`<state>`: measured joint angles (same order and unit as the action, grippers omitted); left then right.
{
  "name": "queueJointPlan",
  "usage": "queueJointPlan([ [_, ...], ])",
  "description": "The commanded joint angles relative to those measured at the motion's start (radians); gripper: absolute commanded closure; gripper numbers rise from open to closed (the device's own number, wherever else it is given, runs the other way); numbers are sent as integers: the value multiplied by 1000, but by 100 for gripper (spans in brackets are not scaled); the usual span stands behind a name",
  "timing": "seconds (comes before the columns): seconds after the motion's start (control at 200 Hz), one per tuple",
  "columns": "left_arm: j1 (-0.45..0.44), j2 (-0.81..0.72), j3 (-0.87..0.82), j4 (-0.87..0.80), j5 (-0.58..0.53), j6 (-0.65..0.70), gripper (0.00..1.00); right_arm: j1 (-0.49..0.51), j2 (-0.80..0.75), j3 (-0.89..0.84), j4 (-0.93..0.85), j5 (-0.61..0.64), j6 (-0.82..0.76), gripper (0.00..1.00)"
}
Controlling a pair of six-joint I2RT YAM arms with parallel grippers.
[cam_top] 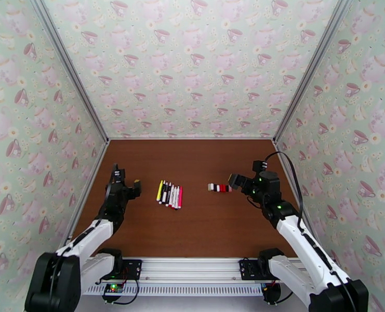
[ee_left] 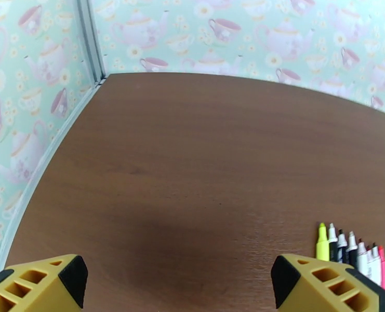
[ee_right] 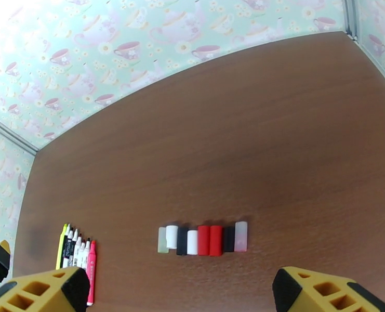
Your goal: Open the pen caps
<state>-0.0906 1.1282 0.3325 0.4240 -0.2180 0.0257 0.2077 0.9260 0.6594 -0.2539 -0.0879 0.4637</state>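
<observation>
On the table (cam_top: 202,235), the pens (cam_top: 169,194) lay side by side in a tight row, with their tips bare in the wrist views. Right of the pens and well apart from them, the caps (cam_top: 220,187) sat in their own neat line. The left gripper (cam_top: 127,179) hung just left of the pens, jaws spread wide and empty. The right gripper (cam_top: 244,175) hung farther right of the pens, just past the caps, likewise spread and empty. The uncapping looked finished. The next move probably called only for drawing both arms clear without nudging either row.
</observation>
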Motion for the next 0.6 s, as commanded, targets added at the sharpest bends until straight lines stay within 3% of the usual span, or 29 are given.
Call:
queueJointPlan([
  [0.0,16,87,-29,280,69,63,0,1,6,-15,57,50,-27,0],
  [0.19,42,267,-48,510,161,63,0,1,22,-46,109,132,-41,0],
  [0.391,57,417,-84,722,154,40,0,1,49,-50,145,167,-54,0],
  [0.596,65,402,59,420,148,33,0,0,95,-34,177,231,-102,0],
])
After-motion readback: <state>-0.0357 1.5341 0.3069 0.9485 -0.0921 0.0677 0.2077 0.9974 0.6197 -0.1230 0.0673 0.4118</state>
